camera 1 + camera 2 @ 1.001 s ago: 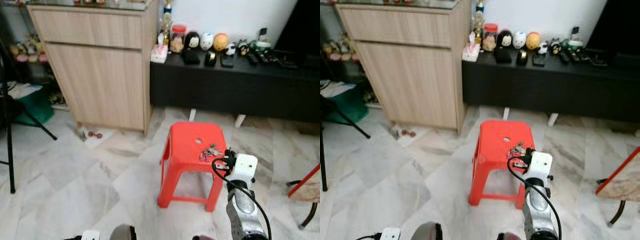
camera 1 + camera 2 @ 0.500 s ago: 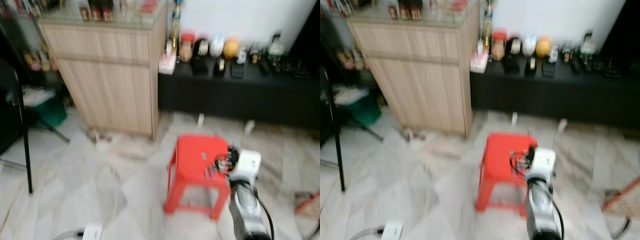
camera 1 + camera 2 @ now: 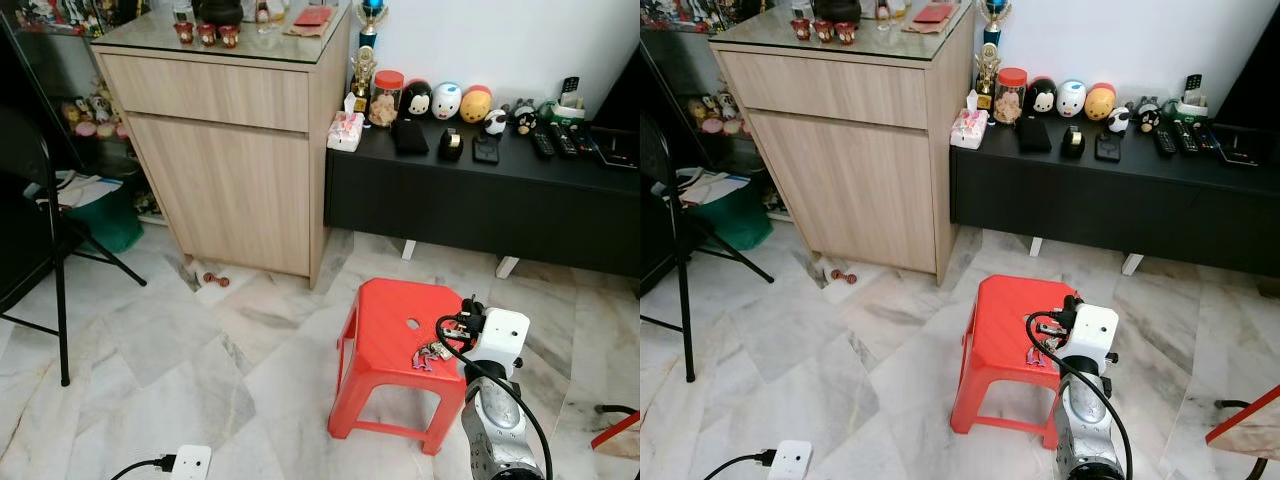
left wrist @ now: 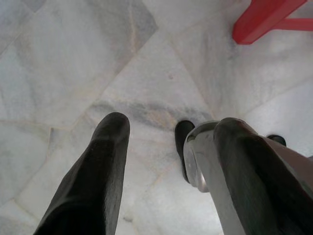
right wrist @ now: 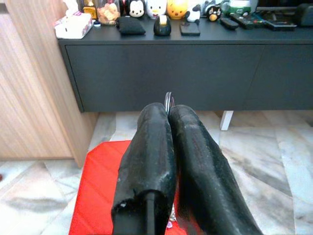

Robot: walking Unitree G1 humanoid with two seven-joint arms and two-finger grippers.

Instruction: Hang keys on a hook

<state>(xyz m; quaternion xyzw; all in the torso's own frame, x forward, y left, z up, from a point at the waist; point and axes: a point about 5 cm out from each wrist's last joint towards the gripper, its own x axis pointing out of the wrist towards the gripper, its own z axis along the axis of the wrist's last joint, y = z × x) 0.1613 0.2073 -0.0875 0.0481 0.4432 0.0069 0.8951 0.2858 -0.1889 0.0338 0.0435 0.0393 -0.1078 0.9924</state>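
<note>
A bunch of keys (image 3: 430, 353) lies at the right side of a red plastic stool (image 3: 390, 335), on its seat. My right gripper (image 3: 458, 322) is above that spot, shut on the key ring (image 5: 168, 99), whose thin metal loop sticks out between the two pressed fingertips (image 5: 155, 115). The right gripper (image 5: 167, 110) points toward the black console. My left gripper (image 4: 171, 122) hangs low over the marble floor with its fingers open and nothing between them; a red stool leg (image 4: 261, 19) shows beyond it.
A wooden cabinet (image 3: 230, 150) stands at the back left, and a low black console (image 3: 480, 195) with figurines and remotes runs along the wall. A black folding chair (image 3: 45, 250) is at the left. A white power strip (image 3: 188, 462) lies on the floor.
The camera has risen and steadied, so the cabinet top now shows and the stool sits lower in the picture. My right gripper stays by the keys over the stool.
</note>
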